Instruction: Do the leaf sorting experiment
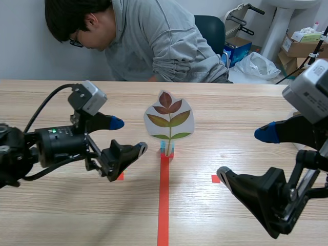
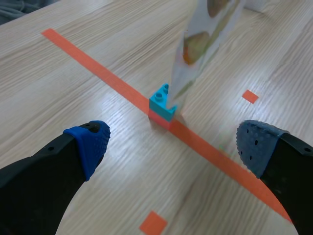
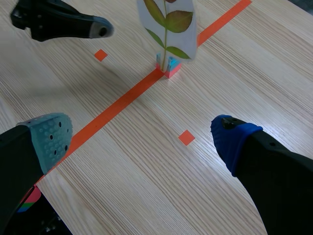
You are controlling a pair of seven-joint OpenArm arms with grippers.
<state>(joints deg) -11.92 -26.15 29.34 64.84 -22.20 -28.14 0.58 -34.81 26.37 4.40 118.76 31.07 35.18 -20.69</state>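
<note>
A laminated card with a sprig of red and green leaves (image 1: 169,120) stands upright in a small blue-and-red brick stand (image 1: 167,150) partway along the centre tape line. My left gripper (image 1: 128,136) hovers open just left of the card, nothing between its fingers. In the left wrist view the stand (image 2: 163,105) and the card (image 2: 205,44) lie ahead of the open left gripper (image 2: 173,149). My right gripper (image 1: 245,156) hangs open to the card's right and nearer. Its wrist view shows the card (image 3: 168,22) and stand (image 3: 168,66) well ahead of the right gripper (image 3: 139,139).
A person in a grey top (image 1: 154,41) leans over the table's far edge. Cardboard boxes (image 1: 300,48) and a chair stand behind at the back right. The left arm's finger (image 3: 63,24) shows in the right wrist view, beside the card.
</note>
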